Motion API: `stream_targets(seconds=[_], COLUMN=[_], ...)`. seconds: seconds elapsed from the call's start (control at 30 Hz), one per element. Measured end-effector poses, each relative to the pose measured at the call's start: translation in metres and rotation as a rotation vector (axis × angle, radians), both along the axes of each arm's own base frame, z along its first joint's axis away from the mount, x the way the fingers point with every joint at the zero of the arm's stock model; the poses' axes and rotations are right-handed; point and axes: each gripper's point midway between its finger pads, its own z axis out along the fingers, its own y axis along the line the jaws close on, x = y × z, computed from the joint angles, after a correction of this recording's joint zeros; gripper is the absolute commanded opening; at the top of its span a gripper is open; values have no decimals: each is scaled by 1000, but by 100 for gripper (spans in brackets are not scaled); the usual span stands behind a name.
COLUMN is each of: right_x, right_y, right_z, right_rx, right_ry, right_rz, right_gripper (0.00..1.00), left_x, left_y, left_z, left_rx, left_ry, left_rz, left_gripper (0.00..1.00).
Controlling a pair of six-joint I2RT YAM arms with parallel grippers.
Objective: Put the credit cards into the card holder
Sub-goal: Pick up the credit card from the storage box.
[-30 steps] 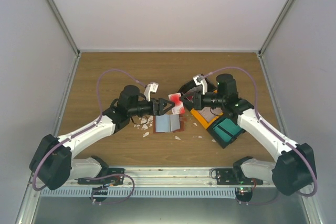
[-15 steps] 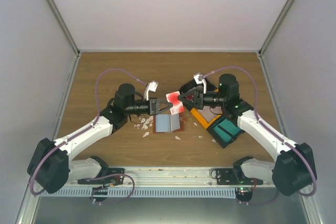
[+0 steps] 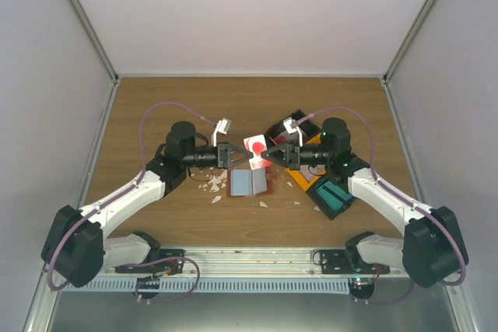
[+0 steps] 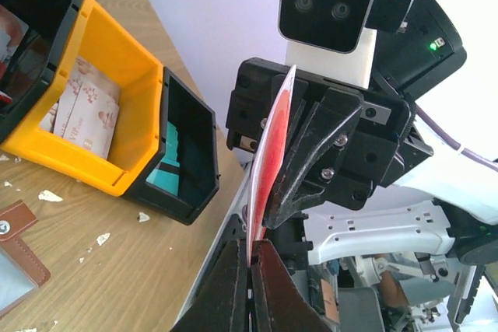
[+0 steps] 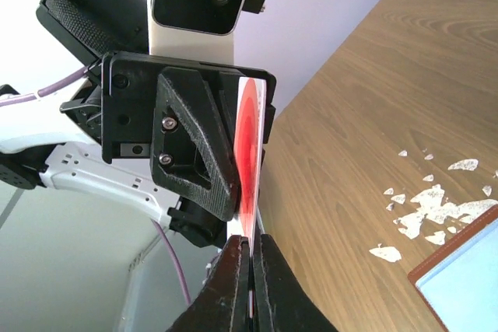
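The red-and-white credit card (image 4: 271, 153) hung in the air between the two arms, above the open card holder (image 3: 249, 183) that lay flat on the bench (image 3: 156, 106). It lay roughly level, pinched from both sides. The left claw (image 4: 250, 253) was closed narrow on one long edge and the right claw (image 5: 250, 248) was closed narrow on the opposite edge.

The card looked light, thin and stiff, with a glossy face that would probably slide easily between hard pads. A hold close to one edge seemed best, leaving most of the card free to enter a slot. It would likely flex a little rather than crease. Squeezing from both sides at once risked bowing it. How firmly the right claw bit could not be judged, since its pads hid the contact.

More cards stayed in the yellow bin (image 4: 101, 126) and the black bin (image 4: 187, 161) at the right. White scraps (image 3: 212, 184) lay beside the holder.

A second before, only the right claw held the card, and the left claw stood wide open just short of it. Since then the left claw had shut on it, and the card had shifted slightly leftward in the overhead view. The holder had not moved.
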Motion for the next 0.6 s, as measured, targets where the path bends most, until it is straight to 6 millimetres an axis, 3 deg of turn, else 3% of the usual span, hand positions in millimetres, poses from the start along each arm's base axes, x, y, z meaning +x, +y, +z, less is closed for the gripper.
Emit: stream_targets(seconds=[0.07,0.1,0.17,0.23,0.4,0.6], right_x=[0,0,0,3,11,-4], right_y=[0,0,1,1,-3,0], right_z=[2,2,1,-2,-39,-116], right_rx=[7,7,5,-5,-95,-262], right_ry=[-1,3,6,14,101,292], right_rz=[2,1,-4,-22,-139,-218], right_gripper=[0,0,1,1,0,1], left_x=[0,0,2,9,28,23], left_y=[0,1,1,6,32,52], left_z=[1,1,-2,-14,-64,-133], left_rx=[-4,-4,10,55,261,442], left_ry=[-2,-3,-9,19,101,212], left_rz=[-6,-6,5,57,242,288], left_gripper=[11,25,44,55,54,42])
